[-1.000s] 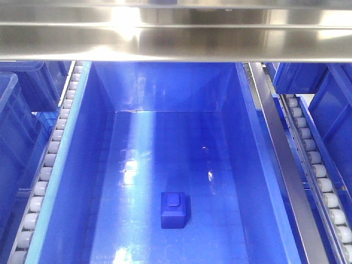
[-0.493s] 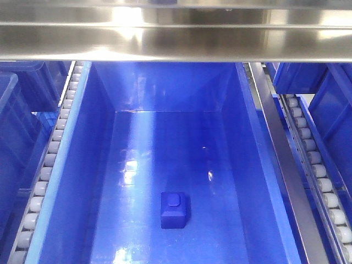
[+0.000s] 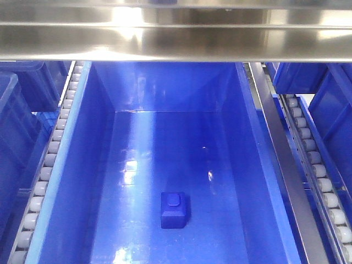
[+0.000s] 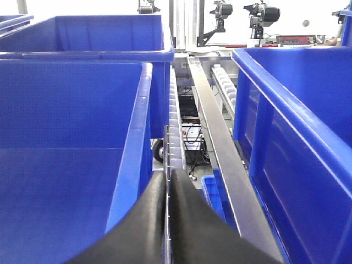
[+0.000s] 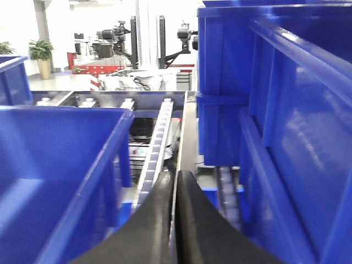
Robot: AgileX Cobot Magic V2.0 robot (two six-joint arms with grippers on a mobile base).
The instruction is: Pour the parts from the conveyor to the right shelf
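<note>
One blue part, a boxy block with a square stud on top, lies on the floor of a deep glossy blue bin in the front view. This bin rests in the middle of the shelf, between its roller rails. My left gripper is shut, its black fingers pressed together above the gap between two bins. My right gripper is also shut, over a roller rail between bins. Neither shows anything between its fingers. The conveyor is out of view.
More blue bins stand on either side of the middle one. A steel divider rail runs along its right. Tall bin walls flank both grippers closely. Other machines and cameras stand far behind the shelf.
</note>
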